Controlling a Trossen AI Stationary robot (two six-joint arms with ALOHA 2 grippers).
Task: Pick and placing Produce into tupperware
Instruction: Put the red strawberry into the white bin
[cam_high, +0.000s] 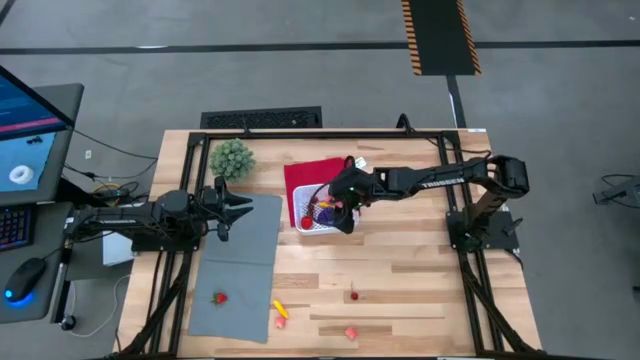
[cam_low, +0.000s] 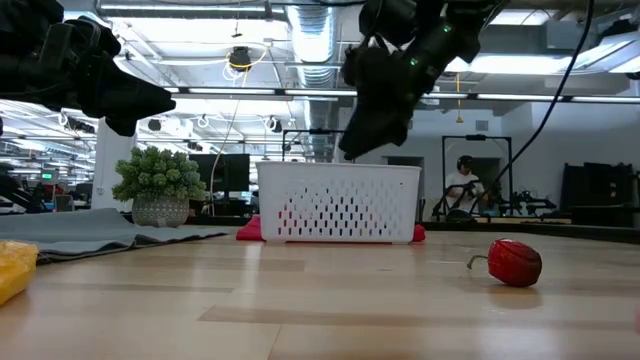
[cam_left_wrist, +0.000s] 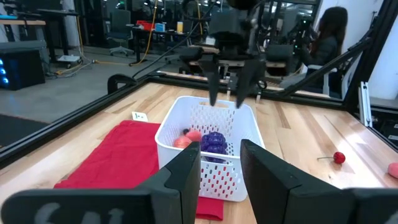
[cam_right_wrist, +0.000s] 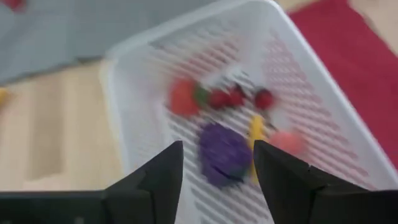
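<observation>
A: Tupperware (cam_high: 318, 222) — where does it sit?

B: On the red cloth (cam_high: 305, 180), near the middle of the table (cam_high: 420, 300), far half. Inside lie a purple piece (cam_right_wrist: 225, 152), several red ones and a yellow one.

A: And the right claw (cam_high: 347, 208)?

B: Directly over the basket's open top, fingers spread apart with nothing between them. Its arm reaches in from the right side.

A: Left claw (cam_high: 237, 208)?

B: Above the grey mat (cam_high: 240, 270), left of the basket and apart from it; fingers (cam_left_wrist: 186, 171) part-way apart, empty.

A: Room around the basket?

B: Bare wood to its right and toward the near edge. The green plant (cam_high: 231, 158) stands to its far left, beside the cloth.

A: Loose produce?

B: A red strawberry (cam_high: 219, 297) on the mat, a yellow piece (cam_high: 280, 310) just off the mat's edge, a small red one (cam_high: 354, 295) and a pink one (cam_high: 351, 332) near the front edge, all well apart from the basket.
</observation>
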